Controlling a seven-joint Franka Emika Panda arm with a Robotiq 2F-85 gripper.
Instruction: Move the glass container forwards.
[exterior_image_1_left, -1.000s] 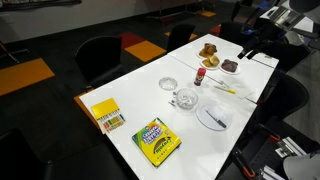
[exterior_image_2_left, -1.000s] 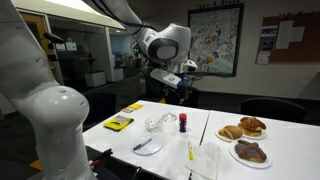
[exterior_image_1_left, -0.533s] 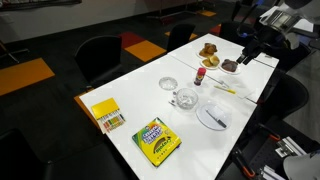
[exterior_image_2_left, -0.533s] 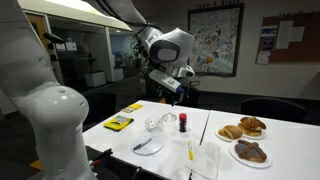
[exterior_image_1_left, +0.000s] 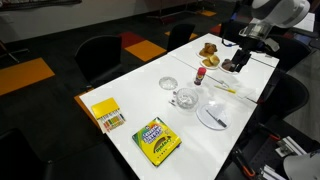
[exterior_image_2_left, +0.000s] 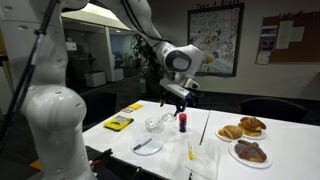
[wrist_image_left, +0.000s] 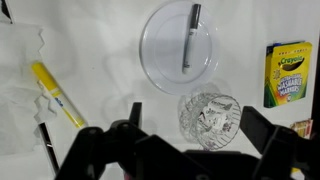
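Observation:
The glass container (exterior_image_1_left: 185, 98) is a small clear round jar that stands on the white table (exterior_image_1_left: 130, 115) between a shallow clear dish (exterior_image_1_left: 169, 84) and a white plate (exterior_image_1_left: 213, 117). It also shows in an exterior view (exterior_image_2_left: 154, 125) and in the wrist view (wrist_image_left: 210, 118). My gripper (exterior_image_1_left: 240, 62) hangs open and empty in the air above the table, well above the jar (exterior_image_2_left: 178, 98). In the wrist view the jar lies between my two dark fingers (wrist_image_left: 190, 140), far below them.
The plate (wrist_image_left: 181, 50) carries a pen (wrist_image_left: 190, 35). A yellow marker (wrist_image_left: 55, 92) and a red bottle (exterior_image_1_left: 199, 75) lie near the jar. A crayon box (exterior_image_1_left: 157, 140), a yellow box (exterior_image_1_left: 107, 115) and two pastry plates (exterior_image_1_left: 209, 50) also sit on the table.
My arm has swung in over the table toward the jar and come lower. The things on the table have not moved.

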